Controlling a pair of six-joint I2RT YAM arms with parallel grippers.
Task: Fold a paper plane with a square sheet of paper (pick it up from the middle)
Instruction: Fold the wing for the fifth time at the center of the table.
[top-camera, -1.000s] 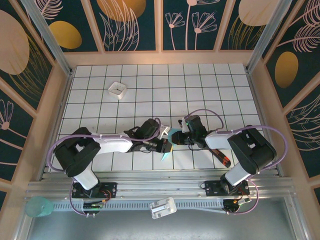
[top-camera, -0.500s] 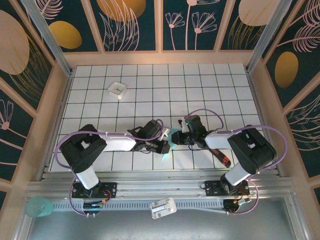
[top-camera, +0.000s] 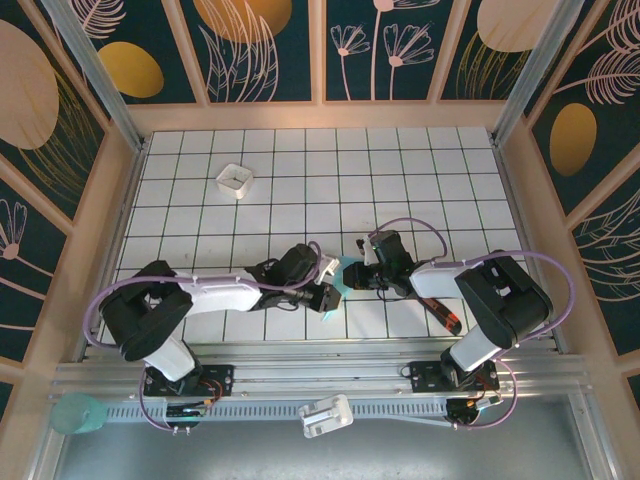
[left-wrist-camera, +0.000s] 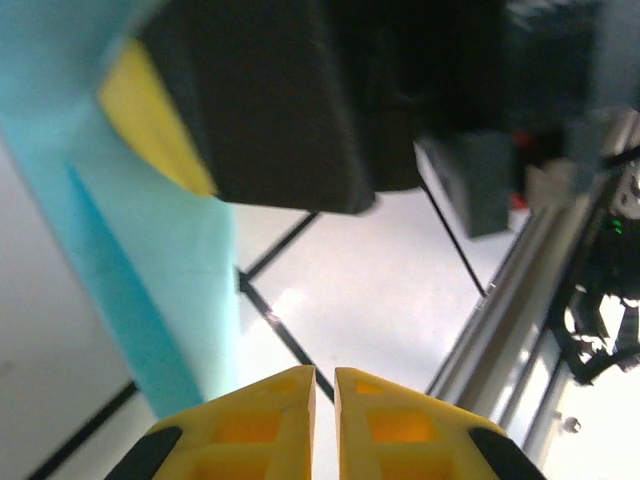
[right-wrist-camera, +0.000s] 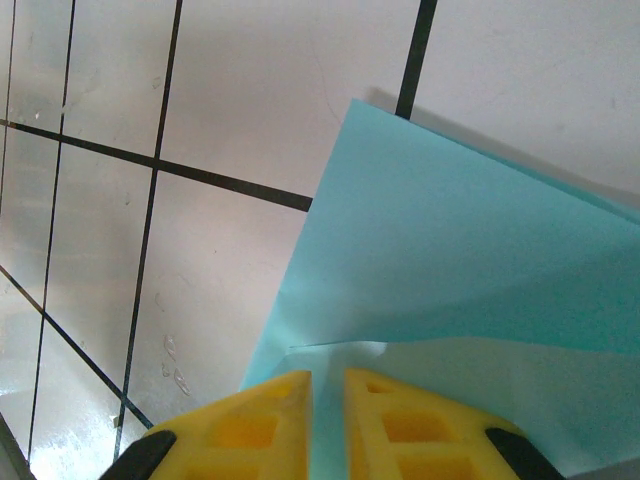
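Far from white tray (top-camera: 222, 177), right end effector (right-wrist-camera: 328, 378) rests on paper (right-wrist-camera: 450, 260), left end effector (left-wrist-camera: 325, 372) near-closed

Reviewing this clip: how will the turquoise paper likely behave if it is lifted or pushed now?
Probably floppy: the turquoise paper is thin, its upper flap raised off the tiled table. Likely very light, so a push may slide it on the glossy tiles. The overlapped layers by the right gripper should stiffen that edge somewhat.
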